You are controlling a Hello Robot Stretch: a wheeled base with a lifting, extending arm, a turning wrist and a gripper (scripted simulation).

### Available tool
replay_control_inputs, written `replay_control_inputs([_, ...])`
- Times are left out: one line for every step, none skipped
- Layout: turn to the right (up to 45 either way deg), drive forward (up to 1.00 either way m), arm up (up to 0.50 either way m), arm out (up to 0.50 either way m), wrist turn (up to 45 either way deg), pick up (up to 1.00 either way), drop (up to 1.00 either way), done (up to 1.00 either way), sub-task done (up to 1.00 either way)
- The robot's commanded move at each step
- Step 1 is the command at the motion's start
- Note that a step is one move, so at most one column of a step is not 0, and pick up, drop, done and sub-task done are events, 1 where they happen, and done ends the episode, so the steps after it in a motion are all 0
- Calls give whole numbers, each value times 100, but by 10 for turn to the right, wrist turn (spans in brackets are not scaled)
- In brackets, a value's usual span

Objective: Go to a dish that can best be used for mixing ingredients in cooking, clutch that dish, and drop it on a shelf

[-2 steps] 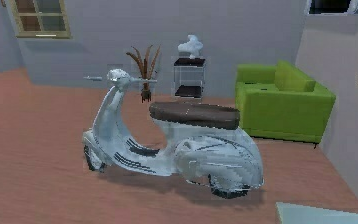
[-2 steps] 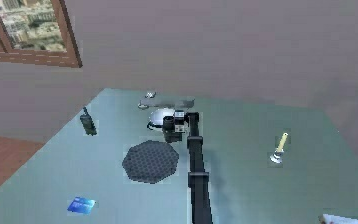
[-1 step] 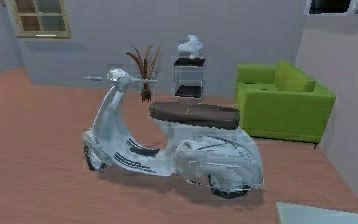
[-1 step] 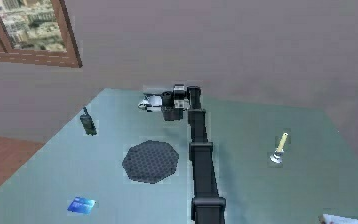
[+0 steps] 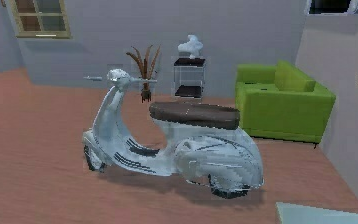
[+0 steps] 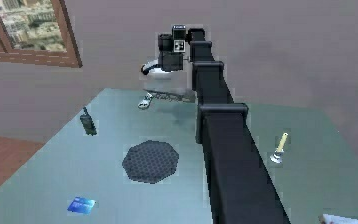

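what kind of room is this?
Probably a living room, though oddly furnished: a green sofa against the wall, a small stand with a white bust on top, and a scooter parked on the wooden floor.

Shiny scooter (image 5: 167, 140), matt black arm (image 6: 232, 140)
The scooter's shell looks like polished silver metal, its seat (image 5: 195, 112) like smooth brown leather; armchair (image 5: 282, 100) matt green cloth; floor (image 5: 37, 150) wood boards. Table (image 6: 317, 130) top smooth, pale, faintly glossy; gripper (image 6: 163, 60) matt black.
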Motion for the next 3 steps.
replay_control_inputs([0,0,0,0,-450,0,0,0,0])
replay_control_inputs([0,0,0,0,-450,0,0,0,0])
replay_control_inputs([0,0,0,0,-240,0,0,0,0])
